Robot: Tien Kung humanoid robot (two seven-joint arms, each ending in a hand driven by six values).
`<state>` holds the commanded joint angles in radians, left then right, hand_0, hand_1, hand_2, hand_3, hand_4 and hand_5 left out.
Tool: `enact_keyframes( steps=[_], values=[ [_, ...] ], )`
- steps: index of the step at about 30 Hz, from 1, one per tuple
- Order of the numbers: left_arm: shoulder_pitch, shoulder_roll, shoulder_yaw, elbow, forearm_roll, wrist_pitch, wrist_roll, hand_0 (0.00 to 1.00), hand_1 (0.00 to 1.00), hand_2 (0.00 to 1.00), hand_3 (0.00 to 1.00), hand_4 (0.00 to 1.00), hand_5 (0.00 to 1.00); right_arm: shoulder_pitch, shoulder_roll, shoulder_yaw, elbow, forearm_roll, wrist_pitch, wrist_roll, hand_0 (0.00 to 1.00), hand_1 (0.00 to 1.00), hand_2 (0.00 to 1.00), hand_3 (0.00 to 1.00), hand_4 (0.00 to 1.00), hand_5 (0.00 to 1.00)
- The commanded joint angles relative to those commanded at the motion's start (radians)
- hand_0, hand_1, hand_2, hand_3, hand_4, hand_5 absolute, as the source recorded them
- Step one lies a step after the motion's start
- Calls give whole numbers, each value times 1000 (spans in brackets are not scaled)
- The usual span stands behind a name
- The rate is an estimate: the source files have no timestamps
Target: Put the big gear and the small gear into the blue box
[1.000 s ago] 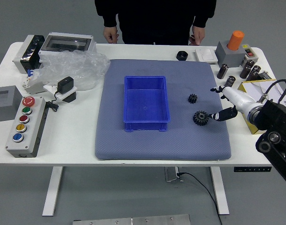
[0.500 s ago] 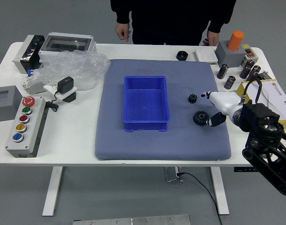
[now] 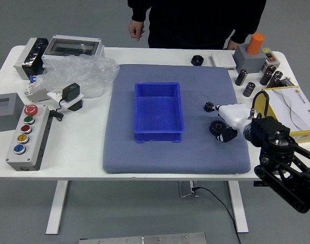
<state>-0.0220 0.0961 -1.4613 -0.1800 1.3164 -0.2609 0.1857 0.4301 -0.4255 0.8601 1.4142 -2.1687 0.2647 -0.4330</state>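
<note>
Head view: with the right hand [image 3: 236,118] apparently unclenched and gripping nothing, at the right edge of the big gear [image 3: 216,127] on the blue-gray mat [image 3: 175,158], likely needing only a slight leftward shift before closing, then carrying farther left to the blue box [image 3: 157,137].
</note>
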Motion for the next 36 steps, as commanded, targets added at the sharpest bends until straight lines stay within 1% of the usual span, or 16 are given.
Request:
enact_keyframes(
  steps=[10,18,20,21,32,33,36],
  values=[
    [0,-1,3,0,-4,0,0,847,818,828,859,744,302,20,0,-14,-66,-6,-32,44,749,692,741,813,870,206],
    [-1,-1,4,0,-6,0,0,847,818,828,859,744,302,52,18,-29,-113,4,-31,53,744,684,726,793,861,214],
    [-1,-1,5,0,-6,0,0,847,818,828,859,744,302,57,22,-31,-119,7,-28,53,744,684,726,793,861,214],
    [-1,-1,5,0,-6,0,0,847,818,828,859,744,302,59,23,-32,-122,8,-28,53,728,668,704,748,848,236],
    [-1,-2,7,0,-8,0,0,847,817,829,859,744,301,58,31,-36,-142,12,-22,50,718,655,695,729,836,238],
    [-1,-2,7,0,-8,0,0,847,817,828,859,743,300,58,31,-36,-142,12,-22,50,665,621,660,685,813,256],
    [-1,-2,7,0,-8,0,0,847,817,828,859,743,300,57,32,-37,-145,9,-28,49,665,621,660,685,813,256]
  ],
)
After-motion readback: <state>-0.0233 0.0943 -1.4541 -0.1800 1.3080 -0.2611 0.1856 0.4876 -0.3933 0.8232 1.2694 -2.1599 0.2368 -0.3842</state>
